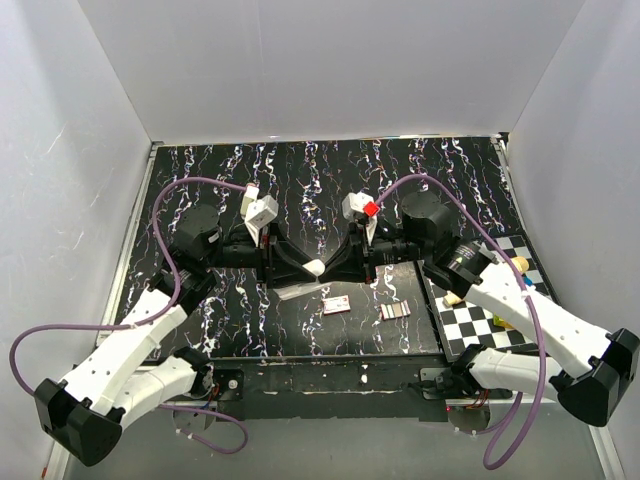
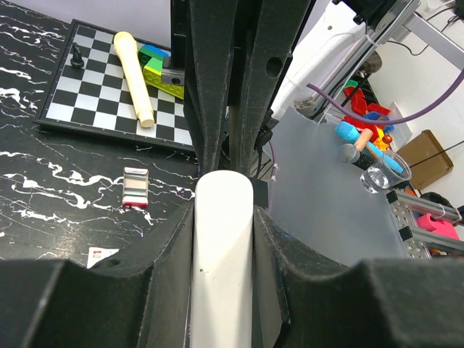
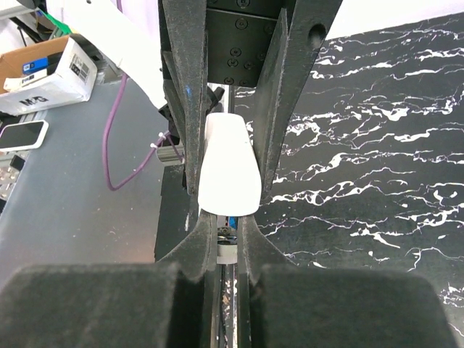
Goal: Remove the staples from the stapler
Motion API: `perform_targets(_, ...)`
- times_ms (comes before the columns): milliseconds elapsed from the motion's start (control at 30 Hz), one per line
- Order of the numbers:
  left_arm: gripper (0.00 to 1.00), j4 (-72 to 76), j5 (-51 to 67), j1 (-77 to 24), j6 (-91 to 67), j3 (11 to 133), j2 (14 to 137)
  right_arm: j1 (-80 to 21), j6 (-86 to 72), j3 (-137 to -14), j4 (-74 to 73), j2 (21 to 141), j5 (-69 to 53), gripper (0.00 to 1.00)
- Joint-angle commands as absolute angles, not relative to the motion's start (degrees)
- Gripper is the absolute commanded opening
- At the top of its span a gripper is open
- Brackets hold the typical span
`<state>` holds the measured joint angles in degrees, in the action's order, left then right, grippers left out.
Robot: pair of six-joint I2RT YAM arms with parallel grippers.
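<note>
The stapler (image 1: pixel 313 267) hangs above the middle of the table, held in my left gripper. My left gripper (image 1: pixel 300 268) is shut on its cream top, which fills the gap between the fingers in the left wrist view (image 2: pixel 222 246). My right gripper (image 1: pixel 338 264) meets it from the right and is shut. The cream top (image 3: pixel 229 170) shows just beyond, between the left arm's fingers. A strip of staples (image 1: pixel 396 311) lies on the table below and shows in the left wrist view (image 2: pixel 135 187).
A small pale card (image 1: pixel 337 304) lies next to the staple strip. A chessboard (image 1: pixel 497 322) sits at the right edge with a pale wooden stick (image 2: pixel 135 78), coloured blocks (image 2: pixel 161 67) and a black pawn (image 2: pixel 76 55) on it.
</note>
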<state>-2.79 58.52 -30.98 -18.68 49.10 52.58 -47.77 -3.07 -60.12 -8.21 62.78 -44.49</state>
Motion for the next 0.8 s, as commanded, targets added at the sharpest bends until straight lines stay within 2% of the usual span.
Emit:
perform_targets(0, 0.00, 5.97, 53.79, -29.62, -21.44, 50.71, 48.52, -48.34, -4.83, -55.55, -13.81, 61.52, -48.34, 0.01)
perform_targets(767, 0.00, 10.11, 48.52, -29.62, -23.47, 51.15, 47.29, -52.64, -11.51, -47.55, -2.38, 63.54, -48.96, 0.01)
